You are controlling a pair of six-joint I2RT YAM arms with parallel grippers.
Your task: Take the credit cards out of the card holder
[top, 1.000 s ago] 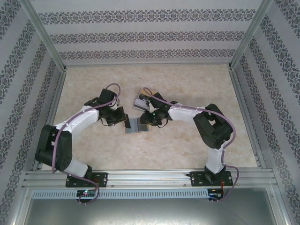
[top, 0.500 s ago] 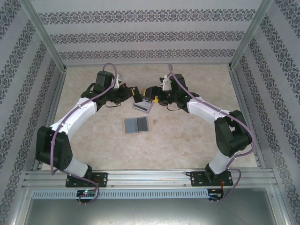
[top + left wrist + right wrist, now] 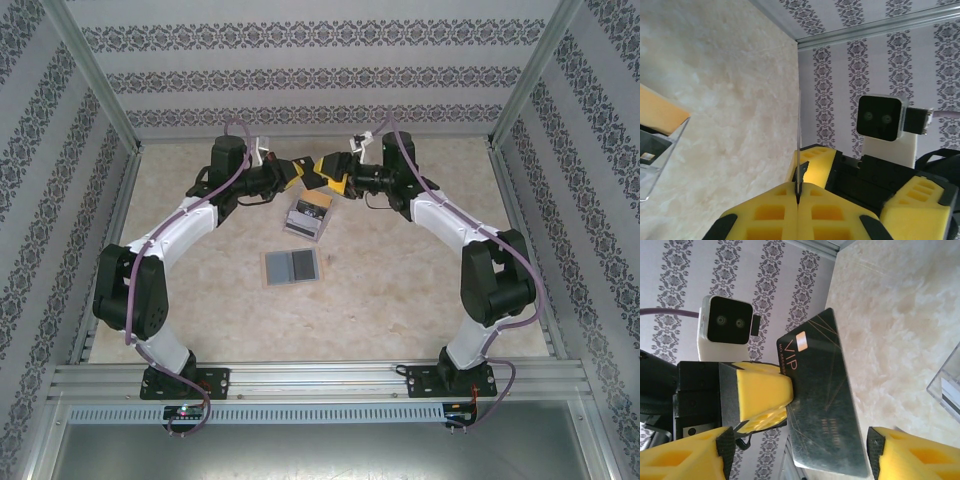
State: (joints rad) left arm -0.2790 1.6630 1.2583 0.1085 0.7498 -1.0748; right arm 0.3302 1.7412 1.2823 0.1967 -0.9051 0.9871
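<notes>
item 1. left gripper (image 3: 798,197): yellow foam-padded fingers pressed together, pinching one thin card by its edge. in the left wrist view the card stands edge-on as a fine line rising from the seam between the pads.

item 2. dark vip card (image 3: 822,405): thin, flat, rectangular plastic card, near black, with fine gold lines, a small copper chip mark and "vip" lettering. it is held in the air, clear of the table, and angled. one corner area sits in the left pads and the rest juts towards the right arm.

item 3. right gripper (image 3: 801,452): yellow foam-padded fingers spread wide, one on each side of the dark vip card. whether either pad touches the card cannot be told. it faces the left gripper tip to tip at the far middle of the table.

item 4. card holder (image 3: 308,215): small boxy translucent greyish plastic case with dark stripes and a tan edge. it lies on the table just on the near side of the two grippers, slightly skewed, with neither gripper on it.

item 5. grey-blue cards (image 3: 292,267): two flat rectangular cards lying side by side, edges touching, on the table nearer the arm bases, apart from the card holder.

item 6. table (image 3: 420,300): beige marbled top, enclosed by walls papered in dark floral stripes.
</notes>
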